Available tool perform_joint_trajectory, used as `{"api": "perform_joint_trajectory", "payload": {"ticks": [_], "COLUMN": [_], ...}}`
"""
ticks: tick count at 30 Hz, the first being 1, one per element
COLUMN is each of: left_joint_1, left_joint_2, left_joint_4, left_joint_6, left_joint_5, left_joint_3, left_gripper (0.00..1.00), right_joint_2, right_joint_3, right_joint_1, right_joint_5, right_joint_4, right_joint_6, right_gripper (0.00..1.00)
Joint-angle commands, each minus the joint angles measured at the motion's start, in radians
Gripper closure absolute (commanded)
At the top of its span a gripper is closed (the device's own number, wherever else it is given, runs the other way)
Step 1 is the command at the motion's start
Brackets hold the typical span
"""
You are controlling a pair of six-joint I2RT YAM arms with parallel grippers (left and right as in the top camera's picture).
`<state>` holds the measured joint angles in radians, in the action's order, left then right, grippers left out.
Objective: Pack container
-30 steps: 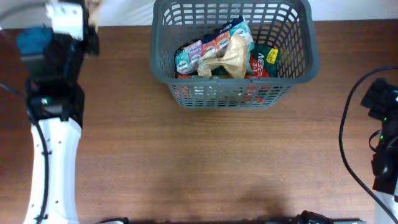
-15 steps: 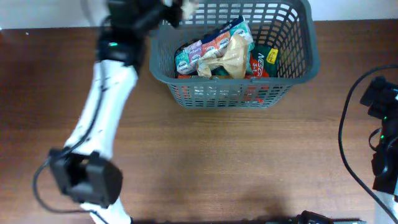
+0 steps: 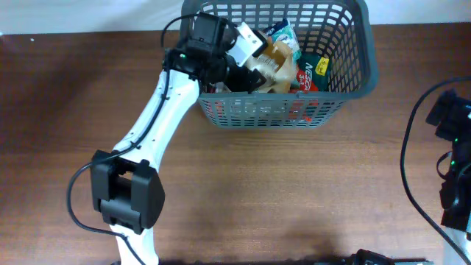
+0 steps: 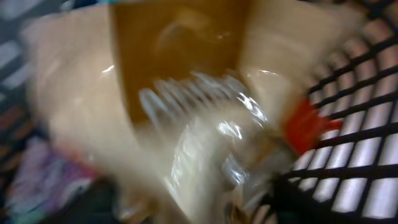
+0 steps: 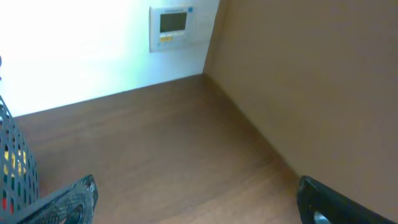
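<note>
The container [image 3: 372, 68], a dark grey lattice basket, stands at the back of the table with several snack packets in it. My left gripper [image 3: 246, 68] reaches over its left rim and sits low among them, against a crumpled beige packet [image 3: 283, 65]. The left wrist view is blurred: the beige packet [image 4: 186, 93] fills it, with the container's lattice wall [image 4: 360, 143] at the right, and the jaws do not show. My right gripper [image 5: 196, 199] is open with nothing in it, over bare table by the right edge.
A green packet [image 3: 316, 73] and a striped colourful packet [image 3: 274, 33] lie in the container. The right arm [image 3: 455, 147] and its black cable stay at the table's right edge. A wall-mounted panel [image 5: 174, 25] shows in the right wrist view.
My left arm swung right from the table's back left corner, over the container's rim and down among the packets. The right arm has not moved.
</note>
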<state>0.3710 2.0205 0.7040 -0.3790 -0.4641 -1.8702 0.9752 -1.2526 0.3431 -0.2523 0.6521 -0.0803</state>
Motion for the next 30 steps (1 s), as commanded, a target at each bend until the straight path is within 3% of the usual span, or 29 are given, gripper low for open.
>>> {"api": "perform_joint_trajectory", "payload": {"ticks": [1,10,15,22,25,30], "left_joint_1": [-0.041,-0.154,-0.233,-0.311,-0.315,-0.306], "left_joint_2": [-0.036,-0.167,-0.217,-0.260,-0.273,-0.274], "left_joint_4": [-0.021,-0.033,-0.037,-0.080,-0.108,-0.120], "left_joint_6": [-0.039,-0.038,-0.038,-0.039,-0.040,-0.038], "left_joint_5": [0.081,0.296,0.305,0.303,0.251,0.019], "left_joint_3": [-0.031,-0.055,-0.055,-0.055,-0.055,-0.055], "left_gripper": [0.01,0.01,0.01,0.01,0.01,0.01], "right_joint_2": [-0.018,-0.139,-0.294,-0.547,-0.583,-0.583], "right_joint_3": [-0.001,-0.066,-0.066,-0.066,-0.066,-0.065], "right_joint_1": [-0.010,-0.009,-0.009,-0.009,-0.009,-0.009], "right_joint_5": [0.005,-0.048,-0.179,-0.189,-0.179,-0.126], "right_joint_4": [-0.029,0.051,0.204,0.384,0.463,0.593], "right_joint_6": [-0.019,-0.043,-0.016,0.055,0.055,0.055], "right_gripper": [0.01,0.01,0.01,0.01,0.01,0.01]}}
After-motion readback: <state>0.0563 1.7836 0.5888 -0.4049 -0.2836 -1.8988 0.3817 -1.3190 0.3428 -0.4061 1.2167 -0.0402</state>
